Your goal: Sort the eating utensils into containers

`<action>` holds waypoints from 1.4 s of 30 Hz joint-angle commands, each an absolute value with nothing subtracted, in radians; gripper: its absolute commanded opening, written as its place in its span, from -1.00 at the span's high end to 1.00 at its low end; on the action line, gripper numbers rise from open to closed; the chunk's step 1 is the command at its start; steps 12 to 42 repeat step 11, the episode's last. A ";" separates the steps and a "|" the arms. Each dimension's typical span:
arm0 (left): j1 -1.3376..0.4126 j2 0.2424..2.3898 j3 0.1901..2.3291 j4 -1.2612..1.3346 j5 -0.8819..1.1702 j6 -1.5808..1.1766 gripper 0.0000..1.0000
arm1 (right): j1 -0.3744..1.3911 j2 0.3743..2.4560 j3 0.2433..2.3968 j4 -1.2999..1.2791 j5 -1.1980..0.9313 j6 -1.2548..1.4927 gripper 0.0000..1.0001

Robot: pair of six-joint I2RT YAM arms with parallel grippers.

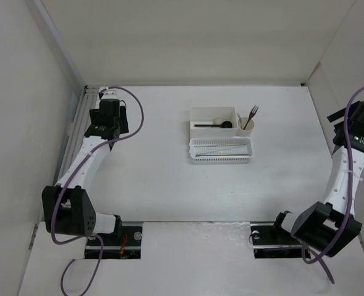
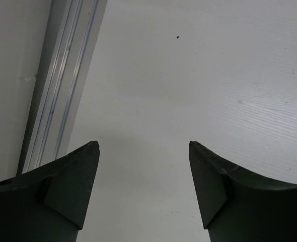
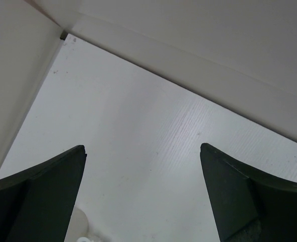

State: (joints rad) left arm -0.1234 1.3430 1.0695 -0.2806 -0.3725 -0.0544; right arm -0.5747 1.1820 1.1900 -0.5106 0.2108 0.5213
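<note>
My left gripper (image 2: 143, 145) stands partly open and holds nothing, well to the left of the white box (image 1: 210, 111). My right gripper (image 3: 142, 147), well to its right, is wide open and also holds nothing.

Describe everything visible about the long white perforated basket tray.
The basket tray is long, low and white, apparently plastic, with perforated walls. It sits flat on the table near its centre, long side facing the near edge, just on the near side of the white box; whether they touch is unclear. Thin sticks lie lengthwise inside it.
</note>
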 commanded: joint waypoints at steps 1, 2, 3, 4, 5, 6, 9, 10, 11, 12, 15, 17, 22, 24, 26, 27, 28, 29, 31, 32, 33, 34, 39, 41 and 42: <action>-0.124 1.298 1.058 -0.261 -0.368 -0.071 -0.37 | -0.574 1.147 1.166 -0.486 0.224 0.532 -1.00; -0.124 1.298 1.058 -0.261 -0.368 -0.071 -0.37 | -0.574 1.135 1.166 -0.486 0.224 0.532 -1.00; -0.124 1.298 1.058 -0.261 -0.368 -0.071 -0.37 | -0.574 1.126 1.166 -0.486 0.224 0.532 -1.00; -0.124 1.298 1.058 -0.261 -0.368 -0.071 -0.37 | -0.574 1.126 1.155 -0.486 0.224 0.532 -1.00; -0.124 1.298 1.058 -0.261 -0.368 -0.071 -0.37 | -0.574 1.126 1.155 -0.486 0.224 0.532 -1.00; -0.124 1.298 1.058 -0.261 -0.358 -0.071 -0.37 | -0.574 1.117 1.155 -0.486 0.224 0.532 -1.00; -0.133 1.279 1.058 -0.261 -0.332 -0.080 -0.37 | -0.574 1.091 1.119 -0.459 0.190 0.532 -0.95; -0.133 1.269 1.045 -0.261 -0.331 -0.080 -0.37 | -0.560 1.059 1.097 -0.443 0.190 0.532 -0.94; -0.133 1.269 1.036 -0.250 -0.322 -0.080 -0.37 | -0.551 1.040 1.071 -0.392 0.190 0.532 -0.94; -0.133 1.269 1.036 -0.250 -0.322 -0.080 -0.37 | -0.551 1.040 1.071 -0.392 0.190 0.532 -0.94; -0.133 1.269 1.036 -0.250 -0.322 -0.080 -0.37 | -0.551 1.040 1.071 -0.392 0.190 0.532 -0.94; -0.133 1.269 1.036 -0.250 -0.322 -0.080 -0.37 | -0.551 1.040 1.071 -0.392 0.190 0.532 -0.94; -0.133 1.269 1.036 -0.250 -0.322 -0.080 -0.37 | -0.551 1.040 1.071 -0.392 0.190 0.532 -0.94; -0.133 1.269 1.036 -0.250 -0.322 -0.080 -0.37 | -0.551 1.040 1.071 -0.392 0.190 0.532 -0.94; -0.133 1.269 1.036 -0.250 -0.322 -0.080 -0.37 | -0.551 1.040 1.071 -0.392 0.190 0.532 -0.94; -0.133 1.269 1.036 -0.250 -0.322 -0.080 -0.37 | -0.551 1.040 1.071 -0.392 0.190 0.532 -0.94; -0.133 1.269 1.036 -0.250 -0.322 -0.080 -0.37 | -0.551 1.040 1.071 -0.392 0.190 0.532 -0.94; -0.133 1.269 1.036 -0.250 -0.322 -0.080 -0.37 | -0.551 1.040 1.071 -0.392 0.190 0.532 -0.94; -0.133 1.269 1.036 -0.250 -0.322 -0.080 -0.37 | -0.551 1.040 1.071 -0.392 0.190 0.532 -0.94; -0.133 1.269 1.036 -0.250 -0.322 -0.080 -0.37 | -0.551 1.040 1.071 -0.392 0.190 0.532 -0.94; -0.133 1.269 1.036 -0.250 -0.322 -0.080 -0.37 | -0.551 1.040 1.071 -0.392 0.190 0.532 -0.94; -0.133 1.269 1.036 -0.250 -0.322 -0.080 -0.37 | -0.551 1.040 1.071 -0.392 0.190 0.532 -0.94; -0.133 1.269 1.036 -0.250 -0.322 -0.080 -0.37 | -0.551 1.040 1.071 -0.392 0.190 0.532 -0.94; -0.133 1.269 1.036 -0.250 -0.322 -0.080 -0.37 | -0.551 1.040 1.071 -0.392 0.190 0.532 -0.94; -0.133 1.269 1.036 -0.250 -0.322 -0.080 -0.37 | -0.551 1.040 1.071 -0.392 0.190 0.532 -0.94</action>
